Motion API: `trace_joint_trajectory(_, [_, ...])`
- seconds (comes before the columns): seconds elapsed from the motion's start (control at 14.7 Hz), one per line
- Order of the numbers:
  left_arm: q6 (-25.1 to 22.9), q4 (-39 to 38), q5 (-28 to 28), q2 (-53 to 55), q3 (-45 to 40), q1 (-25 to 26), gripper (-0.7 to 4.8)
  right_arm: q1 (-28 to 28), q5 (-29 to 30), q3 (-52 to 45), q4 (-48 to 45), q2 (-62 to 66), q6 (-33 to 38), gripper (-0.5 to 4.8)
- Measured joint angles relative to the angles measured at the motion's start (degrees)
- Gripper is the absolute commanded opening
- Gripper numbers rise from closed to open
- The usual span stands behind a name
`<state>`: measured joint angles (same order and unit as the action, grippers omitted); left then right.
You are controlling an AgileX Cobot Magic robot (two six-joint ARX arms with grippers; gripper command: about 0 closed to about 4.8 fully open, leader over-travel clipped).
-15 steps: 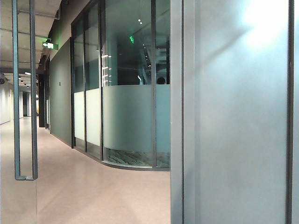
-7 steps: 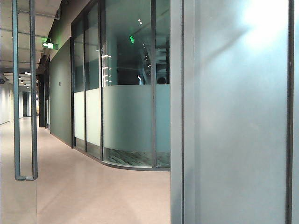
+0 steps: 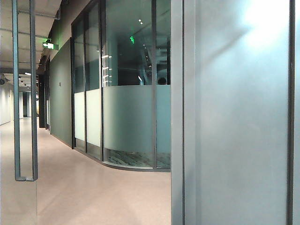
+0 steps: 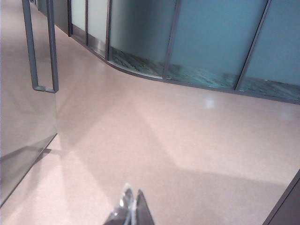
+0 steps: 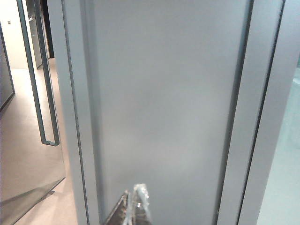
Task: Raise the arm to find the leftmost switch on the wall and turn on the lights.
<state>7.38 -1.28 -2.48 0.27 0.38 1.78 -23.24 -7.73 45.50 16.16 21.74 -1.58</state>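
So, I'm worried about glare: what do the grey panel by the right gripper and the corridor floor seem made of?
The grey panel, facing the right gripper, looks like matte painted metal or laminate: soft diffuse highlight, no mirror image. The floor under the left gripper seems smooth semi-gloss vinyl or resin, showing faint light patches.

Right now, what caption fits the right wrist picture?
Right tool, tips together, faces a plain grey wall panel; no switch in sight.

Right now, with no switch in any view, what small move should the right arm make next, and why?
Probably raise it: the right end effector, apparently shut, faces only a bare grey wall panel, and the left end effector points at floor. Any switch likely sits higher.
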Motion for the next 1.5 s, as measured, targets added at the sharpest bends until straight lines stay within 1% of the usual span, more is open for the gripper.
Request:
trace_joint_trajectory(1.29, [0.00,0.00,-0.02,-0.02,0.00,0.00,-0.05,0.31,0.00,0.00,0.46,-0.17,-0.52,-0.01])
trace_joint_trajectory(1.36, [0.00,0.00,-0.02,0.00,0.00,0.00,-0.05,3.56,0.24,-0.02,2.67,-0.92,-1.11,-0.01])
trace_joint_trajectory(1.5, [0.00,0.00,-0.04,0.00,0.00,0.00,-0.05,11.89,3.85,-0.17,8.33,-2.71,-1.11,-0.01])
